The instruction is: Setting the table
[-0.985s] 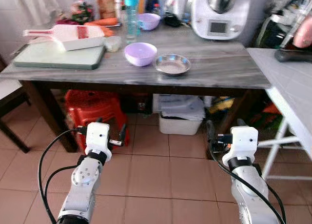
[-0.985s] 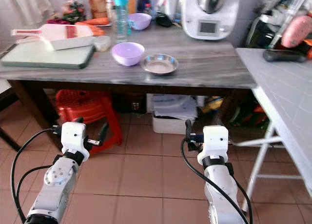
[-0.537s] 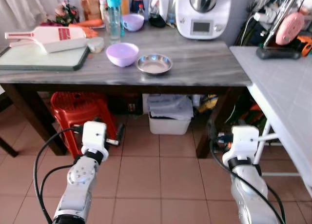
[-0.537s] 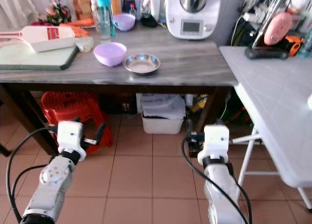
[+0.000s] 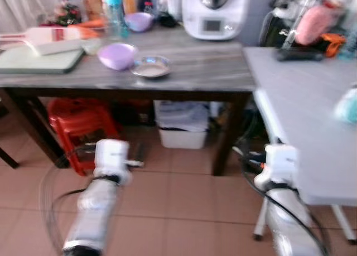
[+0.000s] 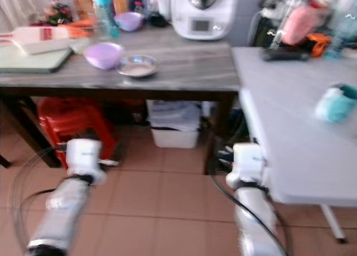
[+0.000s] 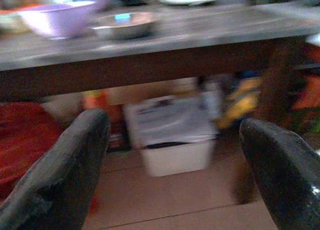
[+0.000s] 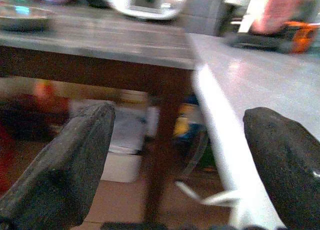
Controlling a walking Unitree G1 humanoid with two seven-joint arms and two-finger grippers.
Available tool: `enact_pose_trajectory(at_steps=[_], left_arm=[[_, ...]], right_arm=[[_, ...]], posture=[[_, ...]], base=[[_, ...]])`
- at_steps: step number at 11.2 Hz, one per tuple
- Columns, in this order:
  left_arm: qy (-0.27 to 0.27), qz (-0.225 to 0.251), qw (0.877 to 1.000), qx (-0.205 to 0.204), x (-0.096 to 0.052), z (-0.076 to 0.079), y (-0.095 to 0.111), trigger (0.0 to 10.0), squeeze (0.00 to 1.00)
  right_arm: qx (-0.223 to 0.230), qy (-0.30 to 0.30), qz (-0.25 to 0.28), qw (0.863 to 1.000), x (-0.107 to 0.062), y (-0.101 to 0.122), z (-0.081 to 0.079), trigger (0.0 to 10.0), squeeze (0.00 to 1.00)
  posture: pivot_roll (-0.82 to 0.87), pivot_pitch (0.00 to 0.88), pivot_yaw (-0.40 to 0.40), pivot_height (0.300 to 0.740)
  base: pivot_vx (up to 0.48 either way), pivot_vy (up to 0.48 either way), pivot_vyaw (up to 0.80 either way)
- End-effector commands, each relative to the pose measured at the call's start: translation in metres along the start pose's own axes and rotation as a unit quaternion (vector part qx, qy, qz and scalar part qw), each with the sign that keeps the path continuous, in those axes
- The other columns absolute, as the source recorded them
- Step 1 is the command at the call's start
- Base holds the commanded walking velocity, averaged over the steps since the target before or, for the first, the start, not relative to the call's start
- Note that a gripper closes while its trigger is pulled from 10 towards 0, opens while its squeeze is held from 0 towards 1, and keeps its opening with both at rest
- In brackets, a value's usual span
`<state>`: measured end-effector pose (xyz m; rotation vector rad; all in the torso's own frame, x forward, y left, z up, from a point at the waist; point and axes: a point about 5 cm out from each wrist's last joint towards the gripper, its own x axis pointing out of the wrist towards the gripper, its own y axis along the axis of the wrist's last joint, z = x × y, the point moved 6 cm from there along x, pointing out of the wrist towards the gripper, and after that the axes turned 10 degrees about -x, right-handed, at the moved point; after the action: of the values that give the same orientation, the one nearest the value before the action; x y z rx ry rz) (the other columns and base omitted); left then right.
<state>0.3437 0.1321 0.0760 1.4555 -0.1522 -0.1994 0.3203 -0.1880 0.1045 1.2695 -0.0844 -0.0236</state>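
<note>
Camera has swung right since earlier; white counter (image 6: 290,133) now fills more view. Dark counter (image 5: 195,72) carries lilac bowl (image 5: 116,55) beside steel dish (image 5: 150,67). Left tool (image 7: 170,155) and right tool (image 8: 175,160): both spread, empty, around table-top height.

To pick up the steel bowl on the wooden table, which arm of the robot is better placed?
Probably the left. The steel bowl sits beside the purple bowl on the robot's left side, roughly ahead of the open left gripper. The open right gripper is further away, facing the white table.
</note>
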Motion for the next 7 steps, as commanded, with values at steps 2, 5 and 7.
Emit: enact_pose_trajectory(at_steps=[2,5,7], left_arm=[[0.007,0.002,1.000,0.010,-0.0007,-0.0110,0.0053,10.0,0.00],[0.004,0.001,1.000,0.010,-0.0007,-0.0085,0.0046,10.0,0.00],[0.001,0.000,1.000,0.010,-0.0005,-0.0077,0.0045,10.0,0.00]], right_arm=[[0.008,0.002,0.009,1.000,0.0022,0.0057,-0.0043,10.0,0.00],[0.006,0.002,0.012,1.000,0.0031,0.0075,-0.0035,10.0,0.00],[0.007,0.001,0.012,1.000,0.0031,0.0078,-0.0036,10.0,0.00]], posture=[[-0.02,0.049,0.013,0.740],[-0.02,0.049,0.013,0.740],[-0.03,0.049,0.013,0.740]], base=[[0.000,-0.388,0.00],[0.000,-0.389,0.00],[0.000,-0.390,0.00]])
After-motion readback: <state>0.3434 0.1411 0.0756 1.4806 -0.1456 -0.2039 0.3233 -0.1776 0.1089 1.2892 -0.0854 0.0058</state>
